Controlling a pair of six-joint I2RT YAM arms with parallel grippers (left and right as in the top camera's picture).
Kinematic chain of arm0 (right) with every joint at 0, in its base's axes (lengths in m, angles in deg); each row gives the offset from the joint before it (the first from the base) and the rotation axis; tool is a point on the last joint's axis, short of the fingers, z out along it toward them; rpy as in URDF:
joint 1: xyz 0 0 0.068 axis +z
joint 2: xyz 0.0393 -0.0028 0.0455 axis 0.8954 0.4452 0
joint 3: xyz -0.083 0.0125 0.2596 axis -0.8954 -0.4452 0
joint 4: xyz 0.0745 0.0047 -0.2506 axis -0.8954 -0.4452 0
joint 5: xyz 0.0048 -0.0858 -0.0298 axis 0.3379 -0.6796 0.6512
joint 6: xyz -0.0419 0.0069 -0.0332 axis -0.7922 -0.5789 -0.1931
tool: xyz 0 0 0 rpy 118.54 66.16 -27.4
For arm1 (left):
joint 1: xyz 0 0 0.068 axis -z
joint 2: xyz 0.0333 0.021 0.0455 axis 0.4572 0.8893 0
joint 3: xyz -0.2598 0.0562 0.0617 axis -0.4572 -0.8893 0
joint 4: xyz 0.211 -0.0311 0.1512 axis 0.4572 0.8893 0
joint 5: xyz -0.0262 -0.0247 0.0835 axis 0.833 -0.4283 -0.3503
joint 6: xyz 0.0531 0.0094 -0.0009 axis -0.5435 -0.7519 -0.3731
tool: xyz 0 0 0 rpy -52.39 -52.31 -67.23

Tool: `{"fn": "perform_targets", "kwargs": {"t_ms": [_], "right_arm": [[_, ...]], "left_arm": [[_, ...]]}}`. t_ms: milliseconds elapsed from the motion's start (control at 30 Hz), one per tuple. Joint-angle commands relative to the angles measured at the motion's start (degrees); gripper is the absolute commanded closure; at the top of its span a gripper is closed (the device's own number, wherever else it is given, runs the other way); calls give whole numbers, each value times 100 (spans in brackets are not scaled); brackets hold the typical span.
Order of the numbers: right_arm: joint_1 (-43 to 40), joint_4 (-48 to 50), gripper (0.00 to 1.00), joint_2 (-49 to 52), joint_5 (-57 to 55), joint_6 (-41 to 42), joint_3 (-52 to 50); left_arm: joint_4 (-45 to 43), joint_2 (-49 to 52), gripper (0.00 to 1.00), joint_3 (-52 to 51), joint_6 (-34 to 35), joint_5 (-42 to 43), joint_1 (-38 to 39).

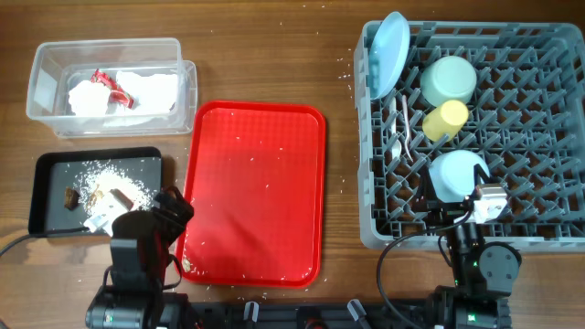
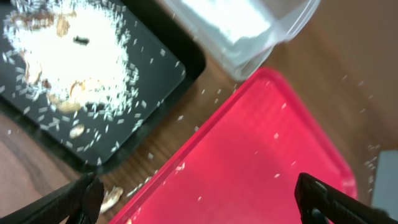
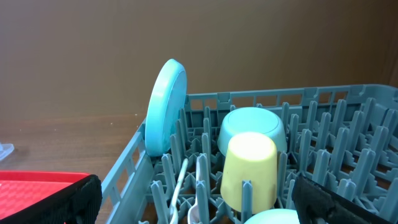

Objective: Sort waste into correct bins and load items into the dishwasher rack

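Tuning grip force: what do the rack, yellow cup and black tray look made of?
Dishwasher rack: moulded grey plastic, matt, thin ribs and pegs. Yellow cup: probably plastic, smooth satin, even shading without glare. Black tray: likely plastic, smooth with a faint sheen; can't rule out coated metal.

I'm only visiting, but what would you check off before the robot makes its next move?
1. Napkins and wrapper in clear tub: ok.
2. All crumbs in black tray: not ok, some are scattered on the red tray and table.
3. Plate, green bowl, cup and blue bowl in rack: ok.
4. Spoon and fork both racked: cannot tell; white handles show.
5. Left fingers and right fingers open, empty: ok.
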Motion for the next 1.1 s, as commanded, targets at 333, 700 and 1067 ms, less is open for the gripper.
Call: {"fn": "perform_targets", "kwargs": {"t_ms": [333, 700, 1067], "right_arm": [[-24, 17, 0, -46, -9, -52, -7], [-24, 17, 0, -31, -9, -50, -7], [-24, 17, 0, -31, -9, -50, -7]], "left_arm": [[-1082, -1034, 0, -662, -3510, 999, 315], [-3862, -2238, 0, -2529, -2922, 1069, 319], [-4035, -2238, 0, -2627, -3012, 1047, 319]]}}
